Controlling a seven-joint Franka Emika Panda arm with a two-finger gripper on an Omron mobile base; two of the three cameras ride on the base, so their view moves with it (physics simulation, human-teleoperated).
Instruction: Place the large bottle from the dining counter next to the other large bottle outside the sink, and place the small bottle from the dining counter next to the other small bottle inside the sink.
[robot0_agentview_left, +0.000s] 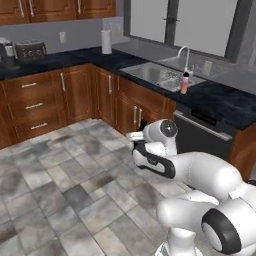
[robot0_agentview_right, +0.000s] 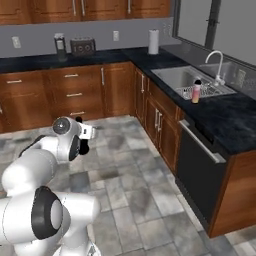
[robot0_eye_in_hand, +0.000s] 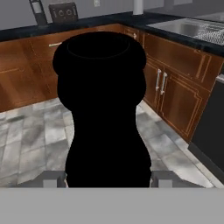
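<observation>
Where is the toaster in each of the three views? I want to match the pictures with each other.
Left base view: the toaster is at the upper left, on the back counter.
Right base view: the toaster is near the top, left of centre, on the same counter.
Hand view: the toaster is at the top edge, left of centre, above the large bottle.
Shared landmark: the white paper towel roll, to the toaster's right in every view.

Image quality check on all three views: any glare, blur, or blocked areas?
Hand view: a pure-black silhouette between the fingertips blocks the center, showing no surface detail or shading. Left base view: soft overall, the bottle by the sink is a small blur; the white arm reads bright without clipping. Right base view: even lighting, faint sheen on the dark countertop, floor tiles mottled, no hard shadows.
</observation>
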